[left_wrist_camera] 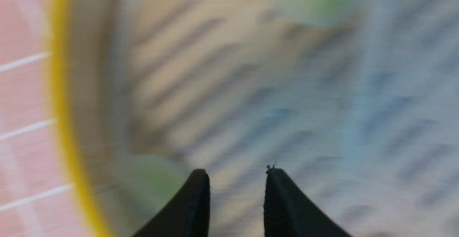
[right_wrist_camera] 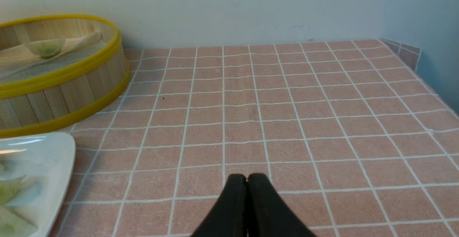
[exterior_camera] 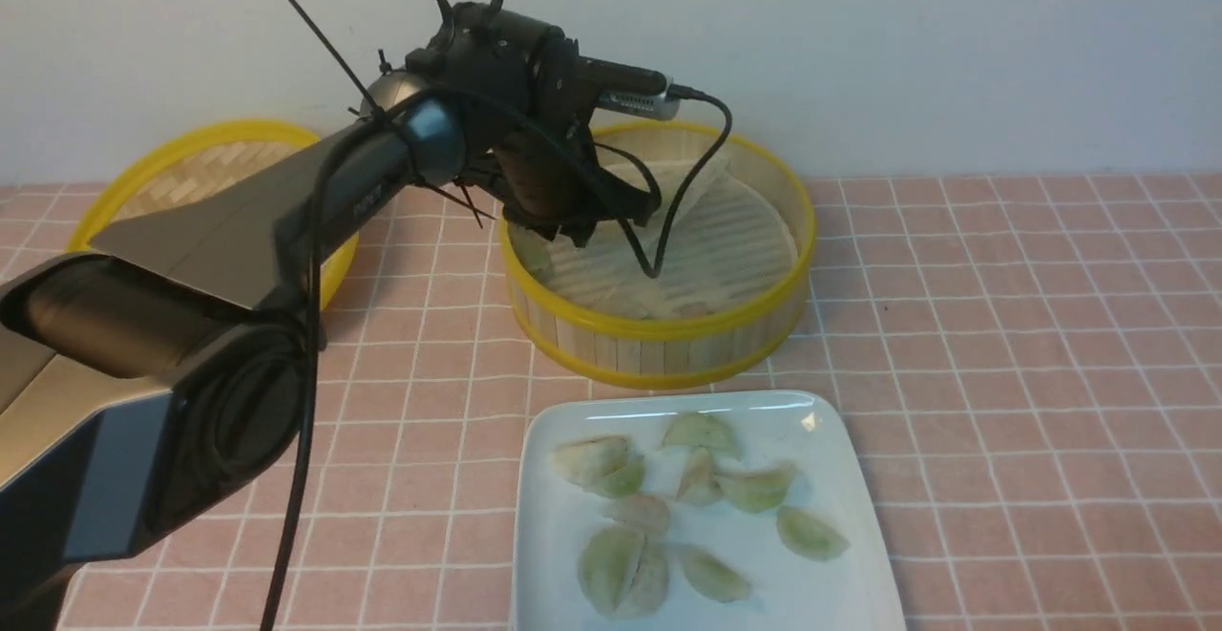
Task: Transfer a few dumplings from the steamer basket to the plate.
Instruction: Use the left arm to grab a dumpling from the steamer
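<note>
While the left gripper (left_wrist_camera: 236,173) hangs over the steamer basket (left_wrist_camera: 62,104) floor, its fingers narrowly parted on nothing, one blurred dumpling (left_wrist_camera: 154,183) lies just outside one finger. It looks soft, slick and easily torn, I'd judge, so pinch its plump middle gently. The right gripper (right_wrist_camera: 246,176) is pressed closed.

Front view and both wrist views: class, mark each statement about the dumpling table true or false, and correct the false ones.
1. The plate holds several dumplings. True.
2. The steamer basket is empty. False: at least one lies inside it.
3. The right gripper has its fingers closed together above bare tablecloth. True.
4. The left gripper holds one of the dumplings. False: its fingers stand apart with nothing between them, over the basket floor.
5. The woven lid covers the steamer basket. False: it lies on the tablecloth to the robot's left of it.
</note>
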Robot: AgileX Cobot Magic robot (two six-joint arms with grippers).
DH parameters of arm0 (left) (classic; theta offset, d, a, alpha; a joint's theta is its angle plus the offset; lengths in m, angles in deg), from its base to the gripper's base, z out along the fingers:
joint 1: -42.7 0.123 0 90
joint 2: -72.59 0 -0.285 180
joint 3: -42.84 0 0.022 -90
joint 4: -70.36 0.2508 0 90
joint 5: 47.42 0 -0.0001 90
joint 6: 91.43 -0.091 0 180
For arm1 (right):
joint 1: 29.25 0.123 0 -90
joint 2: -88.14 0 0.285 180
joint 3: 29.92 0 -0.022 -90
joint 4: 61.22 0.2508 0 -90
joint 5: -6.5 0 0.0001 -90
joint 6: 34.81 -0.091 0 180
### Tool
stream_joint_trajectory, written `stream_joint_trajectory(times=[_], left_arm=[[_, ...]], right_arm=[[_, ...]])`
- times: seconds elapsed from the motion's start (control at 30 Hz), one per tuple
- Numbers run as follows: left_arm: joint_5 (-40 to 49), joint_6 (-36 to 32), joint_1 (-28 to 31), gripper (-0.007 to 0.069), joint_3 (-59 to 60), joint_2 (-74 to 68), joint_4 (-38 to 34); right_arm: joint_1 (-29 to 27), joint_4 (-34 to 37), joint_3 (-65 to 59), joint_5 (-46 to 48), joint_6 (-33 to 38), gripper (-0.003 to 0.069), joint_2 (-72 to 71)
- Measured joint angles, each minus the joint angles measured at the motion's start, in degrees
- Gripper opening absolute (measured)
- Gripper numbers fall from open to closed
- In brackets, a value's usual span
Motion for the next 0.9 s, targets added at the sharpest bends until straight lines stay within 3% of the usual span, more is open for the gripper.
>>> stream_joint_trajectory(times=[0.27,0.4,0.73,0.9], left_arm=[[1.5,1.94,-0.01,0.0193,-0.18,-2.18,2.04],[0.96,1.0,-0.01,0.0193,-0.32,-2.18,-1.81],[-6.01,-13.28,-0.01,0.0193,-0.32,-3.3,-17.18],[-2.12,-15.57,0.06,0.0193,-0.32,-1.98,-16.2]], right_arm=[[0.0,0.0,0.0,0.0,0.0,-0.0015,0.0],[0.0,0.0,0.0,0.0,0.0,-0.0015,0.0],[0.0,0.0,0.0,0.0,0.0,-0.0015,0.0],[0.0,0.0,0.0,0.0,0.0,-0.0015,0.0]])
